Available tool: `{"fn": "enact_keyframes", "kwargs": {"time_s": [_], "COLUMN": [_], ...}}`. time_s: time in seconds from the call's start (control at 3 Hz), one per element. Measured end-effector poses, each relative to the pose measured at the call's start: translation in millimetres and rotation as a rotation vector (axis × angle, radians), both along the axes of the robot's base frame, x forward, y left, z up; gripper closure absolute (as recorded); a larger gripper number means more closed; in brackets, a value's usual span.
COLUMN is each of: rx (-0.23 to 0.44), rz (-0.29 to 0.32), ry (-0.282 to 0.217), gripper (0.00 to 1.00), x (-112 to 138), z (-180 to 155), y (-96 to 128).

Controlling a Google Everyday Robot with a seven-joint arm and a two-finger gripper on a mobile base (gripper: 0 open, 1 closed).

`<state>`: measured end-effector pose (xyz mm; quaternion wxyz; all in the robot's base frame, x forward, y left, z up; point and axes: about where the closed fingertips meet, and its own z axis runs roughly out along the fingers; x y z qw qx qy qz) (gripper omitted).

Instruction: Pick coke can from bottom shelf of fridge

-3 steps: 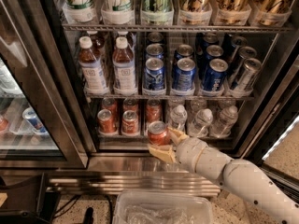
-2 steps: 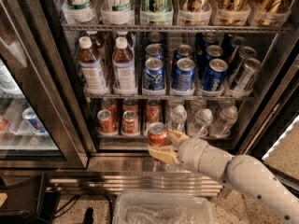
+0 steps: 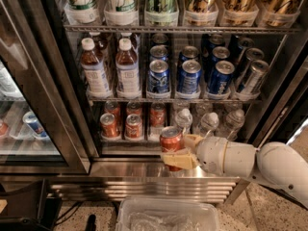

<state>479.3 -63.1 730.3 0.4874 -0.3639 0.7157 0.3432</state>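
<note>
I see my hand (image 3: pixel 182 150) pinching the coke can (image 3: pixel 170 138), one pale finger crossing the can's lower front and the other against its right side. The can is upright, held just in front of the bottom shelf (image 3: pixel 130 139) of the fridge (image 3: pixel 125 167), over the steel sill. To its left, other red cans (image 3: pixel 134 125) sit on that shelf; water bottles (image 3: pixel 209 123) stand to the right, behind my wrist. Blue cans (image 3: pixel 190 76) fill the rack above. A clear plastic bin (image 3: pixel 168 215) lies nearest me, below.
</note>
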Motion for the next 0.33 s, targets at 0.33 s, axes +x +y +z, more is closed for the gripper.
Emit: {"fn": "enact_keyframes", "kwargs": {"time_s": [0.33], "rx": [-0.006], "rz": [0.034], "ry": [0.013], "gripper": [1.00], "x": [-8.3], "z": [-2.6], "y": [4.1]}}
